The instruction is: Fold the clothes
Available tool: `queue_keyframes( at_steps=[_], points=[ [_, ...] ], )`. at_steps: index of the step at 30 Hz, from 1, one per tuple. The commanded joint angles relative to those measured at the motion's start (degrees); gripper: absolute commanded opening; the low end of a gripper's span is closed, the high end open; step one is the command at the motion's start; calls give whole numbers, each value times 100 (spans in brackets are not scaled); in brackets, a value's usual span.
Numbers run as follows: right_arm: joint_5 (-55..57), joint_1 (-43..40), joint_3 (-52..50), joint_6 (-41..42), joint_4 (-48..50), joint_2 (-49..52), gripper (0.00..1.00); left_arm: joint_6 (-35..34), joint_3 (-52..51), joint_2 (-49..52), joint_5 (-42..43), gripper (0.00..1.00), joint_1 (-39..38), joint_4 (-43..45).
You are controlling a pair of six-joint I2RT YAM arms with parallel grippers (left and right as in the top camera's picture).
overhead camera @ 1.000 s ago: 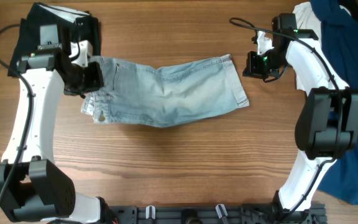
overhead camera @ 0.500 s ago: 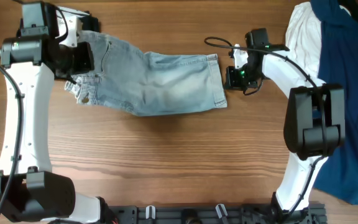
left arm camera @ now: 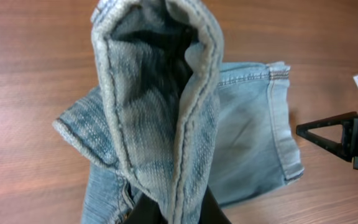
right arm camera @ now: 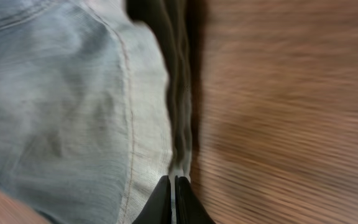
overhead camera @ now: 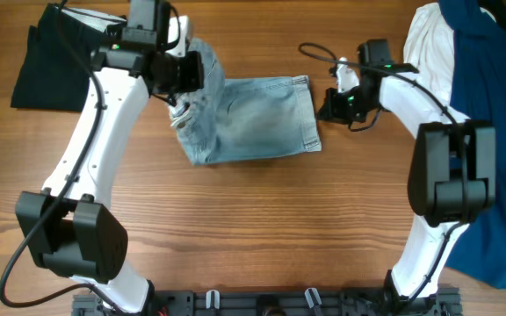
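The pale blue denim shorts [overhead camera: 262, 118] lie on the wooden table, legs pointing right. My left gripper [overhead camera: 187, 75] is shut on the waistband end and holds it lifted and bunched above the left part of the shorts. In the left wrist view the gripped denim [left arm camera: 160, 124] rises in a fold from the left gripper's fingers [left arm camera: 179, 211]. My right gripper [overhead camera: 328, 104] is at the leg hem on the right. In the right wrist view its fingers [right arm camera: 173, 186] are pinched on the thin hem edge of the shorts [right arm camera: 61, 112].
A black garment [overhead camera: 51, 61] lies at the back left. A white garment [overhead camera: 429, 44] and a dark-blue garment [overhead camera: 495, 132] lie piled along the right edge. The right arm's cable loops over the table behind the hem.
My left gripper has carried the waistband up and far to the right, shortening the spread of the shorts. My right gripper moved left with the hem and stays there.
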Motion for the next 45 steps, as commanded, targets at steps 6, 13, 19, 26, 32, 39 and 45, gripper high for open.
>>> queue_keyframes(
  at_steps=[6, 13, 19, 26, 32, 39, 45],
  points=[
    [-575, -225, 133, -22, 273, -236, 4, -315, 155, -22, 345, 4, -730, 1038],
    [367, -310, 109, 181, 232, -203, 4, -264, 173, -138, -483, 4, -503, 590],
    [39, -264, 109, 181, 278, -203, 4, 214, 807, -275, -1447, 4, 404, -1080],
    [46, 81, 109, 192, 323, -201, 4, 557, 1126, -273, -1646, 4, 691, -1853],
    [372, 391, 103, 450, 629, 76, 4, 570, 1126, -273, -1388, 4, 686, -1840],
    [649, 420, 98, 820, 822, 748, 4, 450, 1123, -243, -678, 4, 446, -1777],
    [643, 420, 98, 927, 826, 776, 4, -302, 1123, 214, -289, 4, -531, -734]
  ],
)
